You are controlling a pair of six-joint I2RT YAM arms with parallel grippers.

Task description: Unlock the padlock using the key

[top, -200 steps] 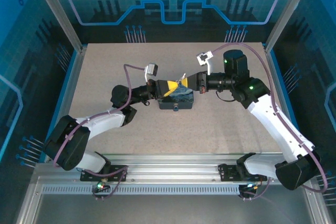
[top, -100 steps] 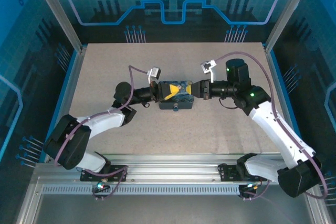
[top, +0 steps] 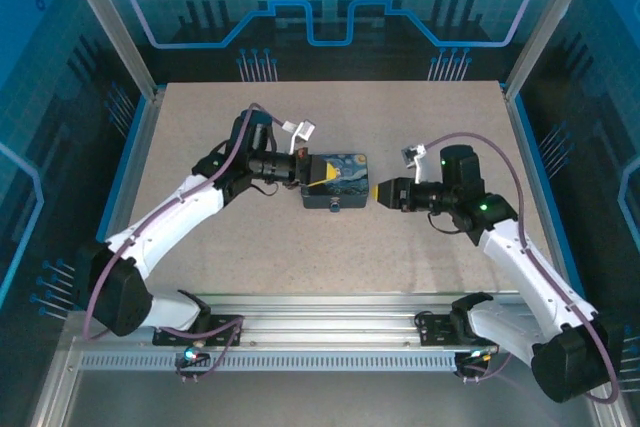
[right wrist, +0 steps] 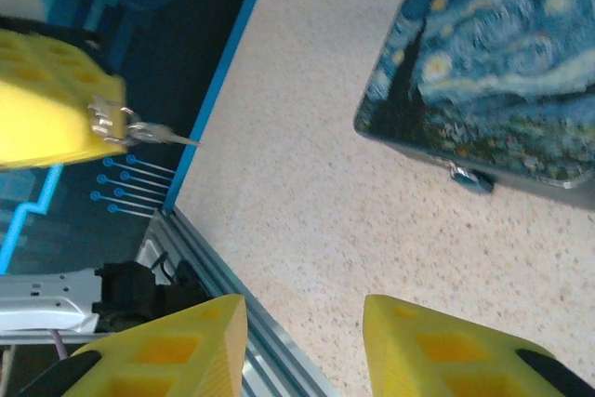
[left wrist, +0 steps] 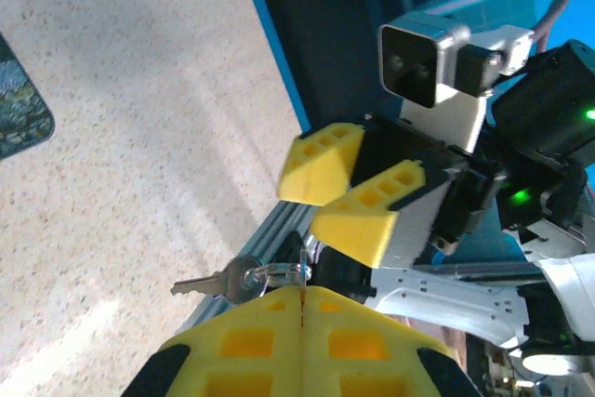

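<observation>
- Left tool (left wrist: 302,297) pinched together on the key (left wrist: 212,283) ring; key juts sideways above the desk (left wrist: 121,137).
- Right tool (right wrist: 302,323) apart, empty, near starry-night box (top: 340,175).
- Key secured; insertion and turning still to do, by my reading.

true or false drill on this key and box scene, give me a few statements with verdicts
1. The left gripper is shut and the key hangs from its tips. True.
2. The right gripper is clamped on the painted box. False: its jaws stand apart, it holds nothing, and it is clear of the box.
3. The painted box rests on the table. True.
4. The key lies flat on the table. False: it is held up off the table in the left gripper.
5. The two grippers face each other. True.
</observation>
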